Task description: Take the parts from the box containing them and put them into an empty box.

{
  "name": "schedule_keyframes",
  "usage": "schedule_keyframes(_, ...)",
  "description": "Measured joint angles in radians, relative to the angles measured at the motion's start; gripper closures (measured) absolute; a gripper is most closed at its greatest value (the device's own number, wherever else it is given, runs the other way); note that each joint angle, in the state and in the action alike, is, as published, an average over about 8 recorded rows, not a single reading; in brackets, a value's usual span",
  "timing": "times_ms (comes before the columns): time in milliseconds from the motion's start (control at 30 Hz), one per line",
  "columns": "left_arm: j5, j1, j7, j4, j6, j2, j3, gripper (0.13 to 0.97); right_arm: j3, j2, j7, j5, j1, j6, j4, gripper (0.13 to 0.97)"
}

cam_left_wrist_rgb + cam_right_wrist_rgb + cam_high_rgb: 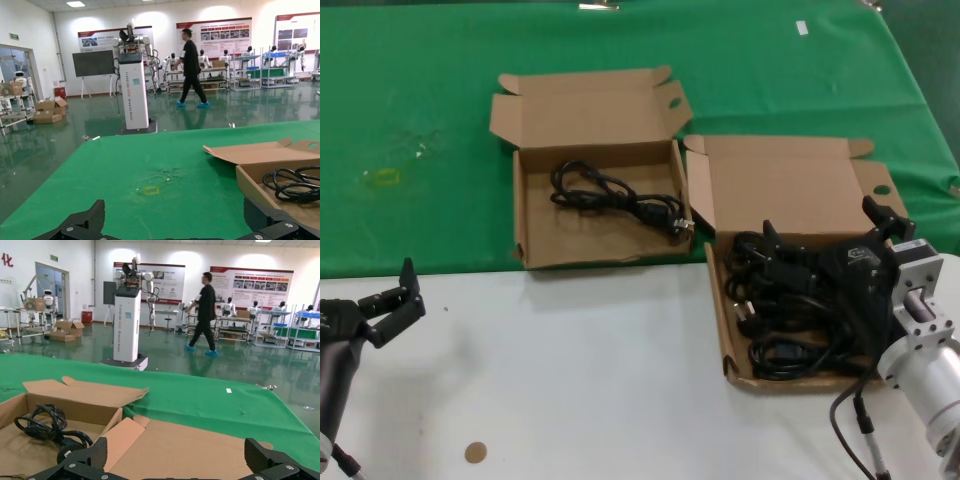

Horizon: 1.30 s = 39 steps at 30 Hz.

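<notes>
- The full box [790, 225] sits at about 4 o'clock on the table [570, 390], lid folded back, and holds a thick tangle of black cables [790, 320].
- The other box [595, 200] lies near 12 o'clock on the green cloth [410, 120], just beside the full one. It is no longer bare: one coiled black cable [620, 197] lies inside it.
- So, judging by how things lie, one part looks delivered and most of the pile is left to move.
- The right pincer [825, 250] hangs low over the full box at 4 o'clock, its fingers spread wide, with nothing between them as far as the right wrist view shows. I judge it is about to pick another cable; whether it touches the pile is hidden.
- The left pincer [395, 300] waits at 8 o'clock over the white part of the table, well apart from both boxes, fingers apart and empty.
- What remains: lift each cable clear of the tangle and carry it toward 12 o'clock; snagged neighbours look like the main risk.
</notes>
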Motion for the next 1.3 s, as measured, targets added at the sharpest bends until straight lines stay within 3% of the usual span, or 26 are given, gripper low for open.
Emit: schedule_keyframes(1300, 0.0, 0.0, 0.0, 0.0, 0.0, 0.0, 0.0, 0.132, 0.0, 0.0, 0.0, 0.0, 0.0, 0.0, 0.0, 0.129)
